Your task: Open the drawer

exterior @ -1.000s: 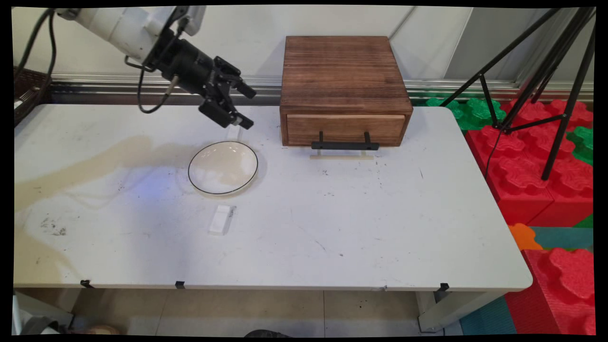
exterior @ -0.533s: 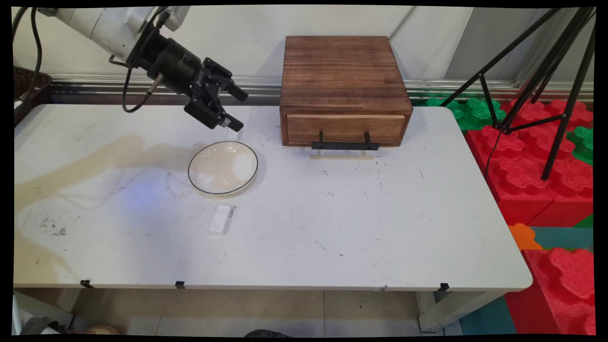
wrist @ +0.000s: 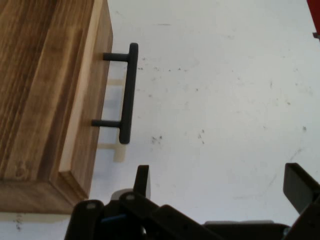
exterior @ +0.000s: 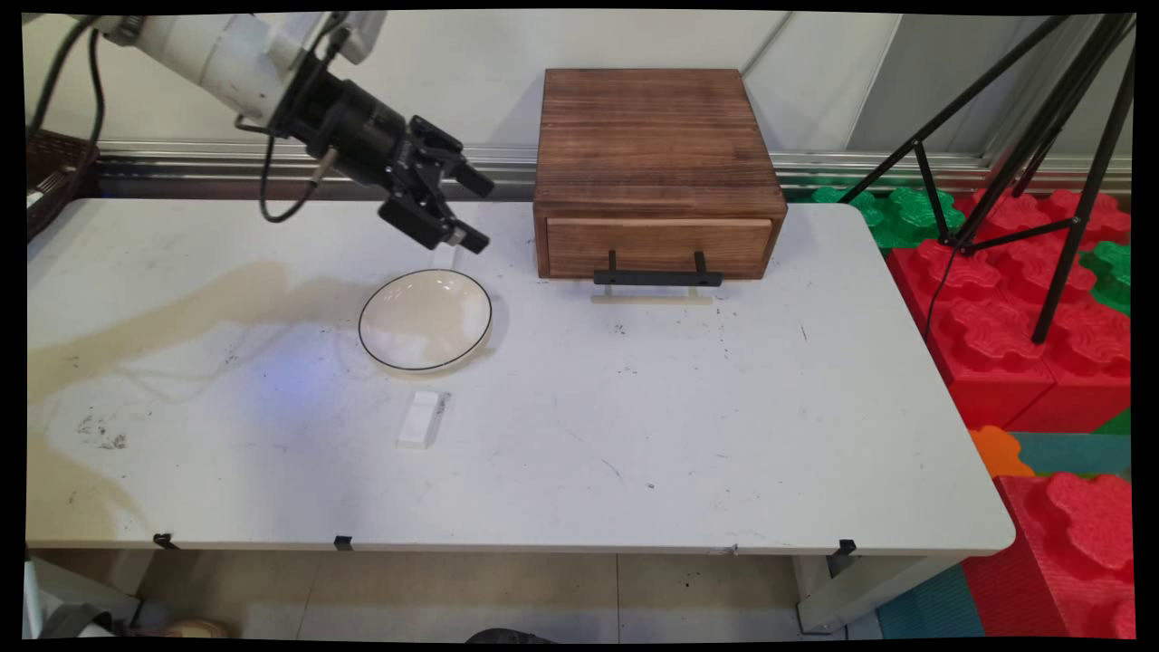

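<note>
My black gripper hangs open and empty above the table's far side, just left of the wooden drawer box. Its fingers point right toward the box. The box's drawer is shut, with a black bar handle on its front. In the hand view the gripper is spread wide, with the box at the left and its handle ahead over bare table. A white plate with a dark rim lies just below the gripper. A small white block lies nearer the front.
A black tripod stands at the right over red and green foam blocks. A dark basket sits at the far left edge. The tabletop shows my arm's brownish shadow on its left side.
The gripper drew back to the left and up half a second ago, then came right again, ending slightly closer to the drawer box. It stayed open throughout.
</note>
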You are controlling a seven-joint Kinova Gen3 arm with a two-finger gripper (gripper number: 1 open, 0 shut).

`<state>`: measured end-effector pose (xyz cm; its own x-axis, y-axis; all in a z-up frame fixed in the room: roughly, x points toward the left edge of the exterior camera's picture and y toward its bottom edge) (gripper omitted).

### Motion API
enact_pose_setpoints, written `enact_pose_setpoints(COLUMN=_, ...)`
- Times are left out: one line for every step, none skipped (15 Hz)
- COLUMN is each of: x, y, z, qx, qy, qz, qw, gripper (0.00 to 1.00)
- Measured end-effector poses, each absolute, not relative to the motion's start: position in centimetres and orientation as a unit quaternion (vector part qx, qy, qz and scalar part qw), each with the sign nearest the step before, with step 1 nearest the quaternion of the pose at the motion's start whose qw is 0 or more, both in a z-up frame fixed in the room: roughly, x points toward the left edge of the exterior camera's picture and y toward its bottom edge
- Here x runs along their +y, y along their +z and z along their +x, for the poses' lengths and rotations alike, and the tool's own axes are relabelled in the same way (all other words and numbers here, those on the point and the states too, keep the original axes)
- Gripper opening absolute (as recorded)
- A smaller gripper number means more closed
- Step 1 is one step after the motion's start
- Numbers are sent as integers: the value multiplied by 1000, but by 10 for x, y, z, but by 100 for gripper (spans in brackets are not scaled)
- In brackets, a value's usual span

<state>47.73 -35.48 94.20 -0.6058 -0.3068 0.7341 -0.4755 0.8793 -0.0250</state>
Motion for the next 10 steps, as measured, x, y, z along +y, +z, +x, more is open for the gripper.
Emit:
enact_pose_setpoints(x=-356, y=941, z=474, qx=-889, qy=111, qz=220, qw=386, gripper=100)
enact_pose_setpoints(x=-359, y=939, z=468, qx=-889, qy=113, qz=221, qw=385, gripper=100)
enact_pose_setpoints(x=-360, y=937, z=465, qx=-889, qy=115, qz=221, qw=385, gripper=100)
enact_pose_setpoints(x=-363, y=935, z=458, qx=-889, qy=117, qz=222, qw=384, gripper=100)
enact_pose_setpoints(x=-365, y=934, z=454, qx=-888, qy=119, qz=222, qw=383, gripper=100)
enact_pose_setpoints(x=-368, y=931, z=447, qx=-889, qy=121, qz=223, qw=382, gripper=100)
enact_pose_setpoints(x=-371, y=930, z=442, qx=-889, qy=123, qz=223, qw=381, gripper=100)
enact_pose_setpoints(x=-374, y=928, z=435, qx=-889, qy=126, qz=223, qw=379, gripper=100)
enact_pose_setpoints(x=-378, y=925, z=426, qx=-890, qy=128, qz=222, qw=376, gripper=100)
enact_pose_setpoints(x=-383, y=921, z=417, qx=-891, qy=130, qz=222, qw=373, gripper=100)
